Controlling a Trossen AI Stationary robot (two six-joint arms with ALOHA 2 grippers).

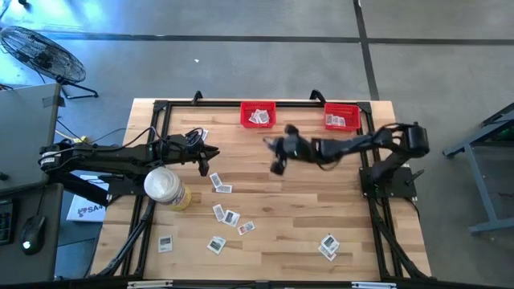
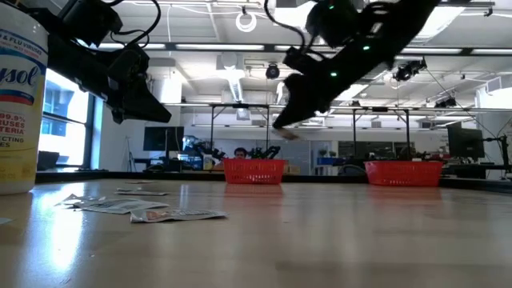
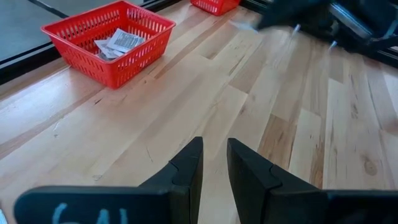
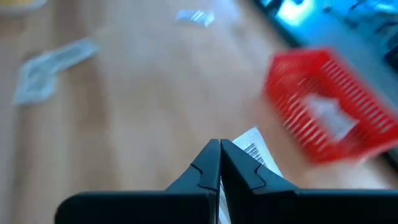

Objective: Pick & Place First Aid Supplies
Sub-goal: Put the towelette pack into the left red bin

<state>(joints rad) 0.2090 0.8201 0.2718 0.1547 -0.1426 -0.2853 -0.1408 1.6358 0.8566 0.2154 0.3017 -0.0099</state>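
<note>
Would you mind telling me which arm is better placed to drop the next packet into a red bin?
The right. Its gripper is shut on a packet in the air, near the left red bin. The left gripper holds nothing, its fingers slightly apart above bare table.

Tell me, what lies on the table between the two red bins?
Nothing: between the left bin and the right bin only bare wood shows, in the high view.
</note>
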